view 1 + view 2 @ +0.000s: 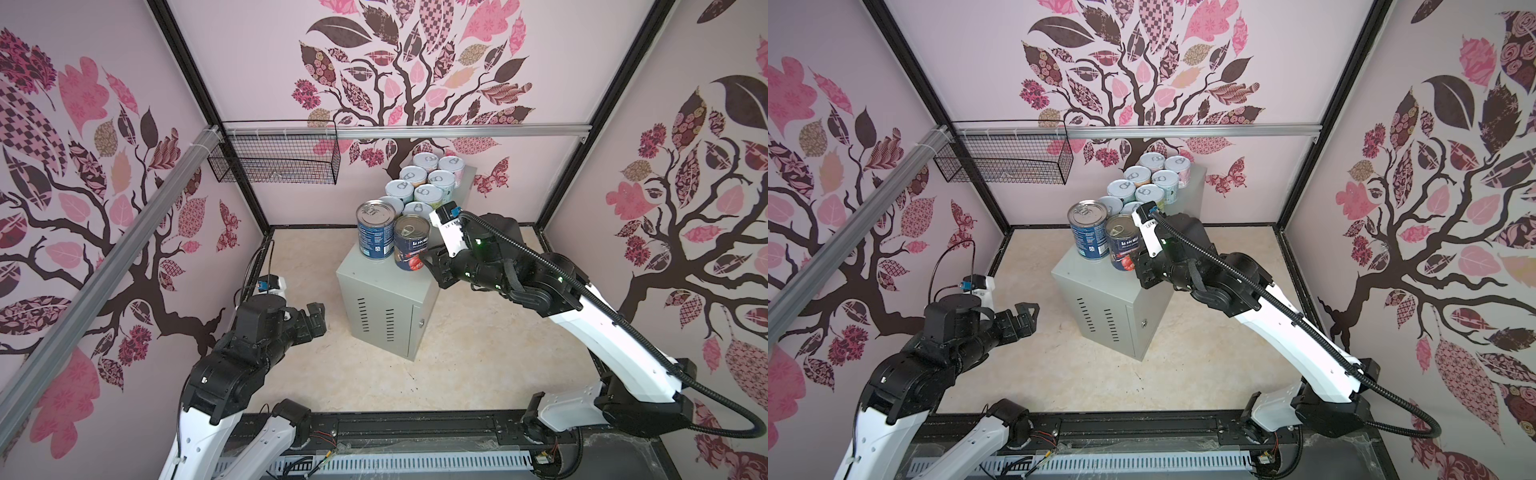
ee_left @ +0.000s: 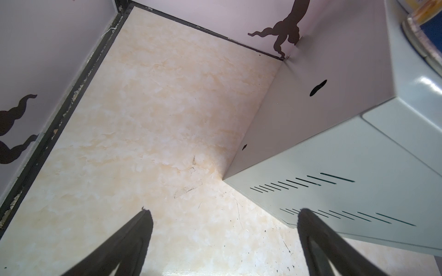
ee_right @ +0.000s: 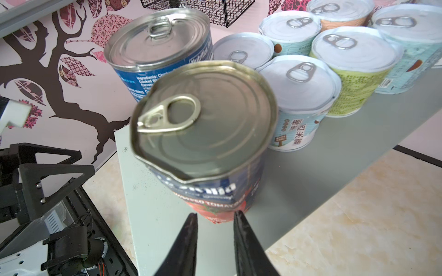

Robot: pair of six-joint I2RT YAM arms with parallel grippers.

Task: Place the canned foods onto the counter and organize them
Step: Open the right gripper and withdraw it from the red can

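Eight short pull-tab cans with pastel labels [image 1: 428, 194] stand packed in two rows along the far part of the long light-grey metal counter with vent slots [image 1: 384, 307], and one label carries the Chinese characters 西米露. At the near end stands a taller blue-labelled steel can [image 1: 375, 232], printed "Nutrition" and "Ingredients: Chicken". Just beside it is a dark can with red tomatoes [image 1: 411, 249], whose brand begins "la" and whose band reads "tomatoes" in part; its rim looks bent on one side. The right gripper [image 3: 214, 213], jaws drawn narrow and gripping nothing, sits at that can's foot; contact cannot be judged. The left gripper [image 2: 224, 211] hangs spread wide and empty over the beige marbled floor [image 2: 143, 119] beside the counter's slotted side.
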